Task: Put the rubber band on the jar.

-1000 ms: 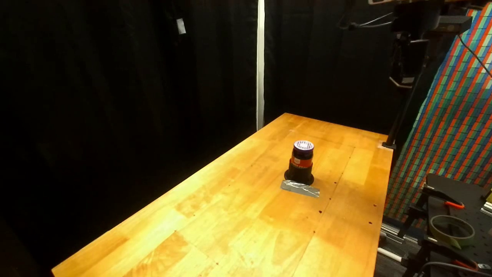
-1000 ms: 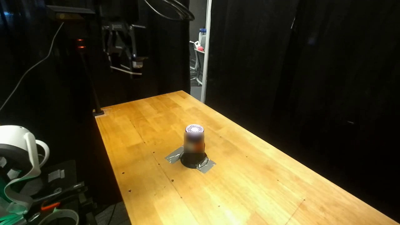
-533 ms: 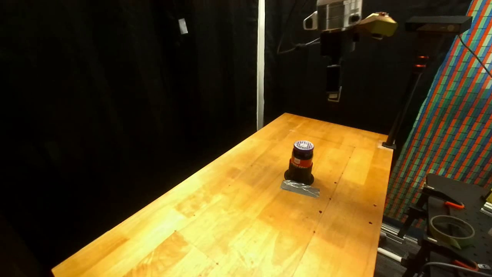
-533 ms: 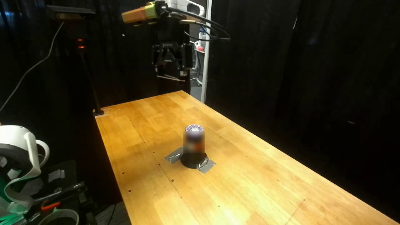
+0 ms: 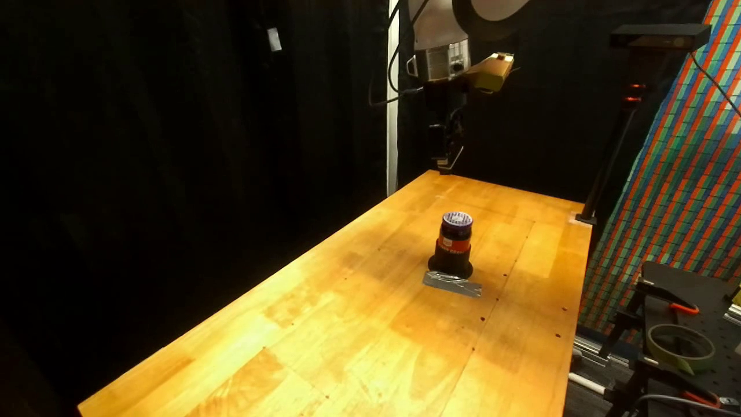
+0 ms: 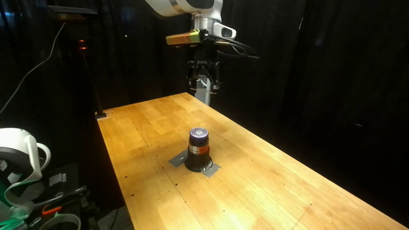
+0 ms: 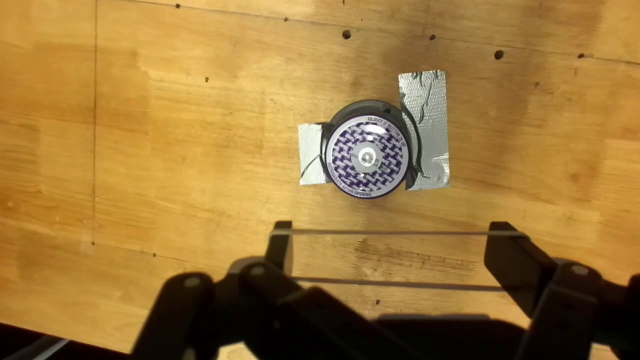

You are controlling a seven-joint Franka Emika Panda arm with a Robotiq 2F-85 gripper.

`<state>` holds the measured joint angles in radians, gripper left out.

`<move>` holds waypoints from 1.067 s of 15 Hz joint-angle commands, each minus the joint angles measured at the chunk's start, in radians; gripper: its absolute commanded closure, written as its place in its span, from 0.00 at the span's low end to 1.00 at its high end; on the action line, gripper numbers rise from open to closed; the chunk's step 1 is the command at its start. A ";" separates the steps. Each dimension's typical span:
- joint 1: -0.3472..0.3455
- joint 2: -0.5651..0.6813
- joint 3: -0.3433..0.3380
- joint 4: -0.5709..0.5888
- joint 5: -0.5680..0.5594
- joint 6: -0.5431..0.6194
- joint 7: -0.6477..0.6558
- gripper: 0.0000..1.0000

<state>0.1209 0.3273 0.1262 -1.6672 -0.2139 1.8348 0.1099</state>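
Pincer [image 7: 392, 257] spread, rubber band [image 7: 390, 232] stretched round its fingers [image 7: 520, 262] | likely light, springy, apt to slip | hold by left and right ends | jar [image 7: 367, 157] upright, apart

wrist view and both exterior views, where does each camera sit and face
Wrist view: wrist-mounted, facing down at the jar; the gripper shows.
Exterior view: raised, facing down along the table; arm and gripper at top.
Exterior view: raised, facing down the table too, white device at left; arm and gripper at top.
Both exterior views share jar, table and arm.
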 commanded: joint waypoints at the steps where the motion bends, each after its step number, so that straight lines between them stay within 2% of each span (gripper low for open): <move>1: 0.012 0.076 -0.029 0.067 0.001 0.021 -0.003 0.00; 6: 0.001 0.128 -0.046 0.046 0.042 0.075 -0.003 0.00; 10: 0.015 0.170 -0.068 0.031 0.024 0.135 0.041 0.00; 16: 0.014 0.230 -0.072 0.027 0.050 0.127 0.049 0.00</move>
<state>0.1244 0.5388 0.0636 -1.6469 -0.1901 1.9577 0.1502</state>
